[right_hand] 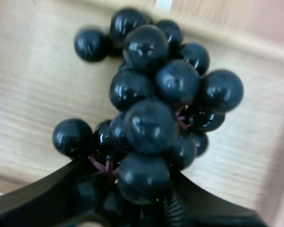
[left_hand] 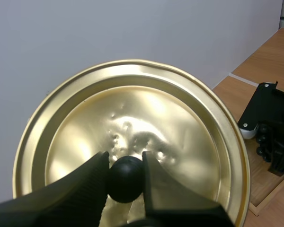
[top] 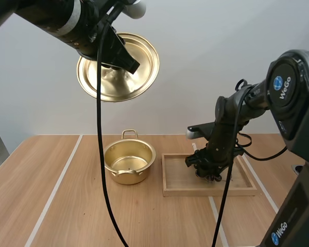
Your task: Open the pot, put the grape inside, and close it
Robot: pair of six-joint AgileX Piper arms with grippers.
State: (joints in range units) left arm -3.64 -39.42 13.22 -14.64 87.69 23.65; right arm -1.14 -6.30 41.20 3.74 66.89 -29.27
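Your left tool [left_hand: 125, 176] pinches the lid [left_hand: 132, 109] by its black knob [left_hand: 125, 183], high over the bench [top: 67, 206] and well clear of the open pot [top: 150, 154]. Your right tool [top: 210, 170], inside the wooden tray [top: 206, 192] beside the pot, is closing on the grapes [right_hand: 151, 109], which hide its fingertips. "WeGo" marks the right arm [top: 293, 98]

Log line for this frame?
left gripper: lid held by knob, aloft | right gripper: on grapes at tray | pot: open, empty
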